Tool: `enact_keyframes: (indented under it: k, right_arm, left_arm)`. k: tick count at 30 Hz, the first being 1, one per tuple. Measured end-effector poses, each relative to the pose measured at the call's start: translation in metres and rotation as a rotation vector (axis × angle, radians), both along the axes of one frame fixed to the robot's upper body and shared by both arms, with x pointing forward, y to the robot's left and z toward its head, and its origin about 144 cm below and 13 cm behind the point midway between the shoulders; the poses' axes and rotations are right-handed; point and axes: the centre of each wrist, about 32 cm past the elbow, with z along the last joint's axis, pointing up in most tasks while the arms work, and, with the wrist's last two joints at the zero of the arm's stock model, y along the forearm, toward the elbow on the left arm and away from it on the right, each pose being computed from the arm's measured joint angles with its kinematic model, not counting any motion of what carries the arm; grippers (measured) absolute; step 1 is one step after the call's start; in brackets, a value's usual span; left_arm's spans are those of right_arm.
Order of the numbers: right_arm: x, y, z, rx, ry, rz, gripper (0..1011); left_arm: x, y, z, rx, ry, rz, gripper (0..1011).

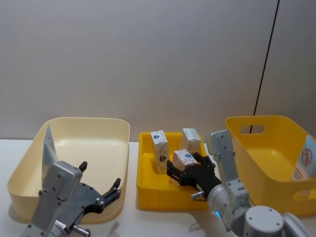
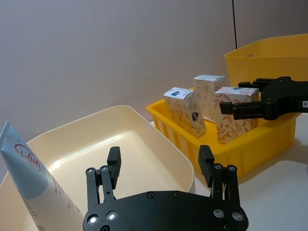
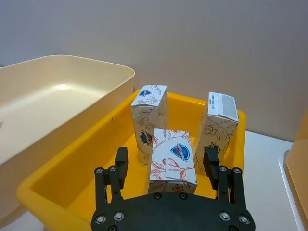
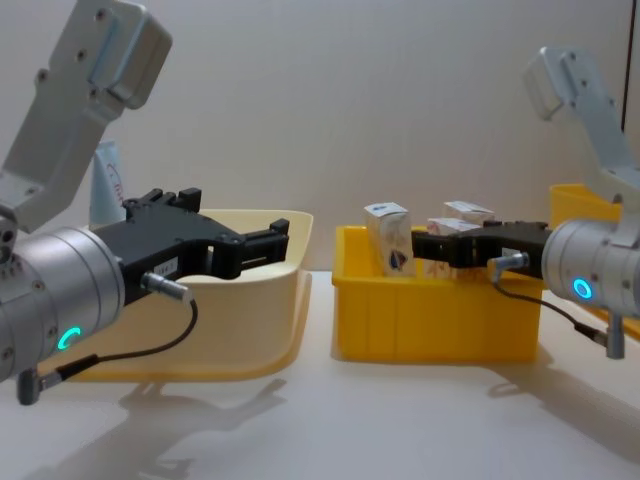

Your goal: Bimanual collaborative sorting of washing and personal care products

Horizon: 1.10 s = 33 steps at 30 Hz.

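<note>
White tabletop under a plain grey wall. Left claw [image 1: 101, 196] hovers spread over the cream bin [image 1: 118, 129], where a blue-white tube [image 1: 49, 146] leans. Right claw [image 3: 166, 166] straddles the nearest carton [image 3: 173, 160] in the small yellow tray [image 1: 148, 183], unclosed; it should centre, then squeeze. White carton, red-leaf print, blue-red logo.

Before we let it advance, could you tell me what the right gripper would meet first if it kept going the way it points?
The nearest carton, probably: the right gripper is open, with a finger on each side of it in the small yellow tray. Two more cartons stand behind it.
</note>
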Motion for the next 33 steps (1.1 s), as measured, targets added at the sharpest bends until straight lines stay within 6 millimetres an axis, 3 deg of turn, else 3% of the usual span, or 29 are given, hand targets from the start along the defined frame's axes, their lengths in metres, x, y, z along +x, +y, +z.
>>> enact_keyframes:
  k: [7,20,33]
  right_arm:
    - [0.0039,0.0034,-0.0013,-0.003,0.010,-0.004,841]
    - [0.0069,0.0063,-0.0020,-0.005,0.017,-0.007,439]
    - [0.0051,0.0015,0.0004,0.047,-0.059,0.009,399]
  left_arm:
    - [0.0000,0.0000,0.0000,0.000,0.000,0.000,1003]
    - [0.0000,0.0000,0.0000,0.000,0.000,0.000,1003]
    - [0.0000,0.0000,0.0000,0.000,0.000,0.000,1003]
